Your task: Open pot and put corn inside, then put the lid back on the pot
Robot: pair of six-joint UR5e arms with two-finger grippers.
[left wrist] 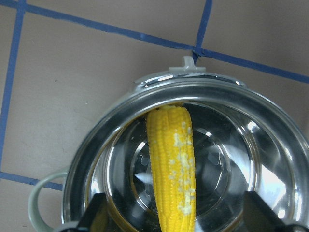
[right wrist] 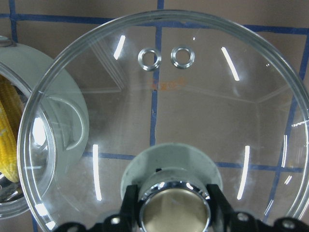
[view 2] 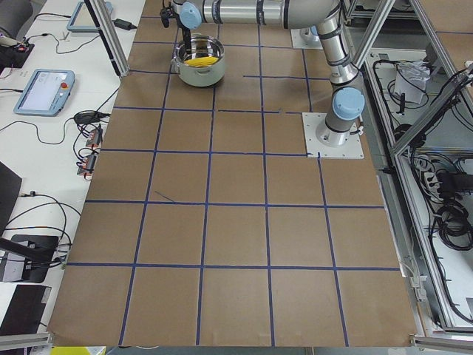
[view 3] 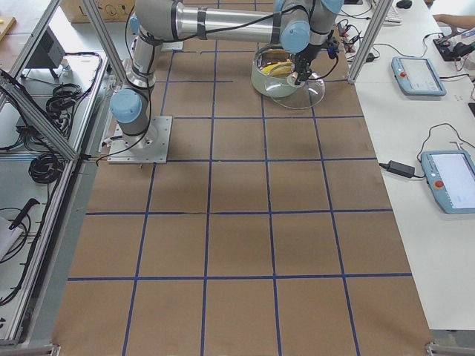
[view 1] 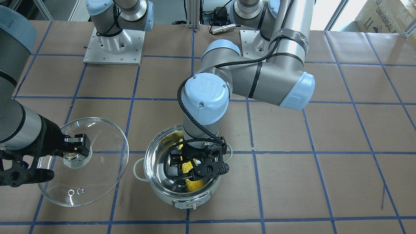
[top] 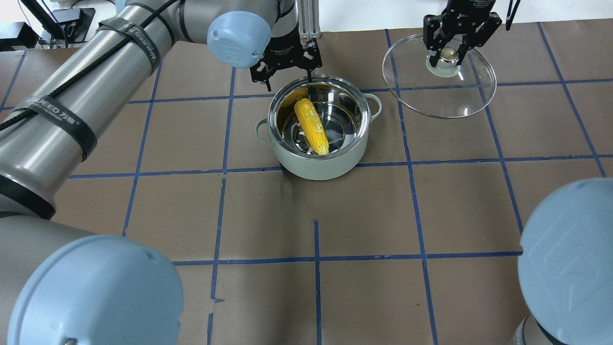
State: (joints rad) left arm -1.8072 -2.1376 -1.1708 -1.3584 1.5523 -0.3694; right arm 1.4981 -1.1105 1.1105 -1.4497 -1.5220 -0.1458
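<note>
The pale mint pot [top: 325,167] stands open near the table's middle, also in the front view [view 1: 162,191]. The yellow corn [top: 311,125] lies slanted on its steel bottom, one end against the wall by the front knob [left wrist: 174,164]. My left gripper [top: 289,79] hangs open just over the pot's far rim, fingers wide on either side of the corn's end [left wrist: 176,217], not gripping it. My right gripper [top: 449,56] is shut on the knob of the glass lid [top: 440,98] and holds it tilted above the table beside the pot [right wrist: 193,106].
Brown table paper with a blue tape grid. The arm base plates [view 1: 113,42] stand at the robot's side of the table. Teach pendants [view 2: 44,89] lie on a white bench beyond the far table edge. My left arm's elbow [view 1: 279,81] hangs over the table behind the pot.
</note>
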